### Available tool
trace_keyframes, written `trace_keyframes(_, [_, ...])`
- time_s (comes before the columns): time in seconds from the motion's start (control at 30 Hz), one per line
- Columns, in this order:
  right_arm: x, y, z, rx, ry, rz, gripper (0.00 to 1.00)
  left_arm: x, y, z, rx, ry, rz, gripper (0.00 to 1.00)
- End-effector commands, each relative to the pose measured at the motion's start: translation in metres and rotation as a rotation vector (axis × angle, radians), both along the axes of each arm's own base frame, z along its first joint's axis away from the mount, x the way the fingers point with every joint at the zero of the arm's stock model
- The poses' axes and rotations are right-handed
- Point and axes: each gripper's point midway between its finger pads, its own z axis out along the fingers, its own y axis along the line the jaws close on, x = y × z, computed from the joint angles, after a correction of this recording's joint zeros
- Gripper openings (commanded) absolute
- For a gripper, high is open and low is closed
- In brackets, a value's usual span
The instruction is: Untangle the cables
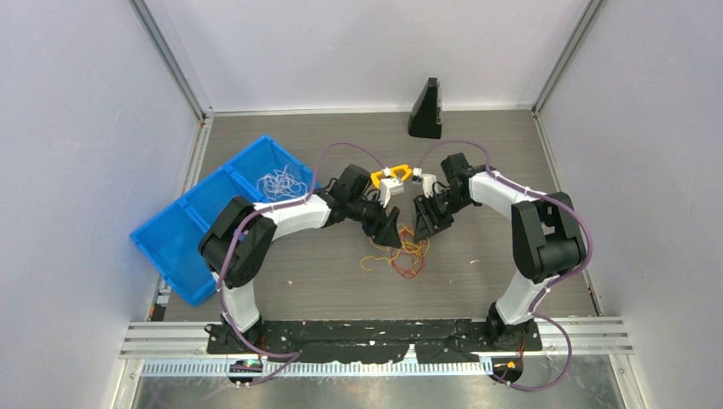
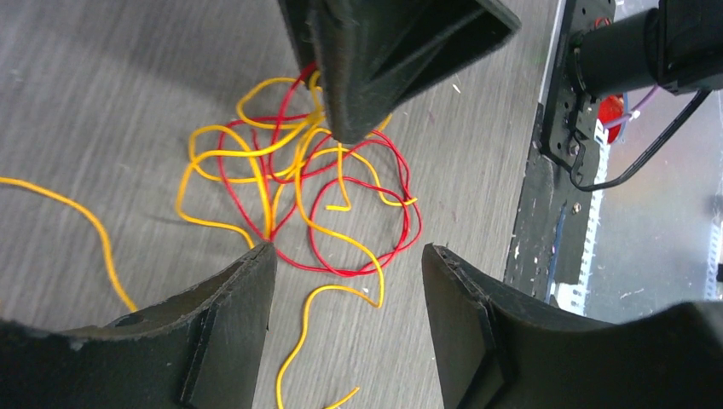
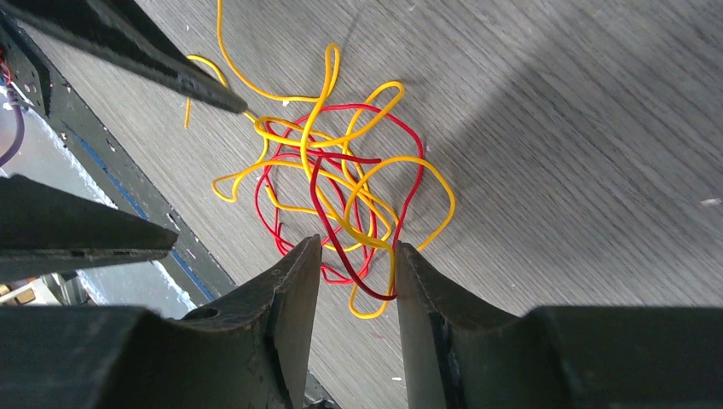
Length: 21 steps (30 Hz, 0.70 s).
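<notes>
Top external view shows the red and yellow cables [image 1: 407,256] tangled in one heap on the grey surface [image 1: 503,264], at both pincer tips. My left pincer [image 2: 345,251] hovers spread wide above them. My right pincer [image 3: 358,245] is parted, with strands between its fingers.

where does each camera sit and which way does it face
Top external: above and behind the bases, facing down at the table; both arms show, left end effector and right end effector at the cable tangle.
Left wrist: on the left arm, facing down at the tangle; its own fingers frame the bottom.
Right wrist: on the right arm, facing down at the tangle; own fingers at the bottom.
Shared: all see the tangle; each wrist view also catches the other arm's end effector.
</notes>
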Motion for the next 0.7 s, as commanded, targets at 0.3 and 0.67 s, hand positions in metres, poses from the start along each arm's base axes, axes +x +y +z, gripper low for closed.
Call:
trace_keyframes(0.3, [0.003, 0.000, -0.004, 0.006, 0.006, -0.022, 0.43, 0.004, -0.007, -0.023, 0.157, -0.096, 0.016, 0.62])
trace_keyframes(0.67, [0.005, -0.001, -0.010, 0.000, 0.014, -0.029, 0.43, -0.016, 0.001, -0.026, 0.161, -0.061, -0.049, 0.37])
